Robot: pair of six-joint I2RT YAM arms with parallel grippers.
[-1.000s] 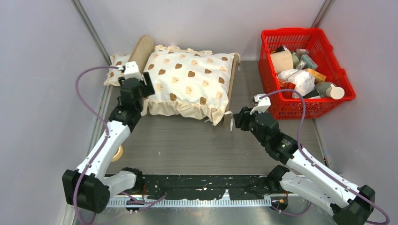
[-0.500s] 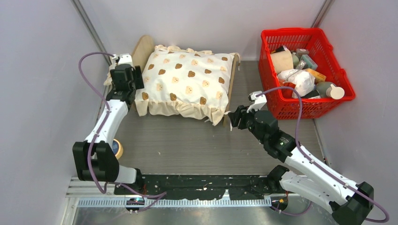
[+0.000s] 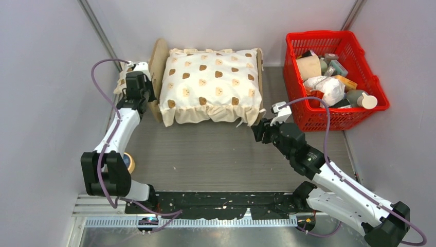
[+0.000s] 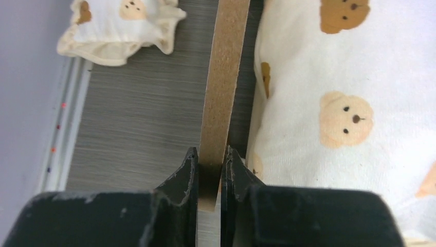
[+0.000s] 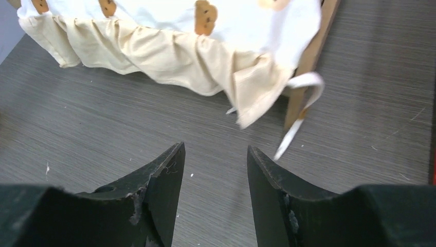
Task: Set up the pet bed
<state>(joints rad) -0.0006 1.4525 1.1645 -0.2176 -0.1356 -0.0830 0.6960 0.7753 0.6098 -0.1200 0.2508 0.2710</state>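
The desk (image 3: 205,154) carries the bed (image 3: 260,72) at its far middle. The long axis of the bed runs left to right, with the headboard (image 4: 224,77) at the left end and the cushion (image 3: 211,85) lying on top. The left hand (image 4: 208,154) is at that end, clamped tight on the edge of the headboard. The right hand (image 5: 213,154) stands half open and holds nothing, well above the desk just before the near corner of the foot end. The pillow (image 4: 115,23) lies beyond the headboard, so I judge the left arm is the nearer one to it.
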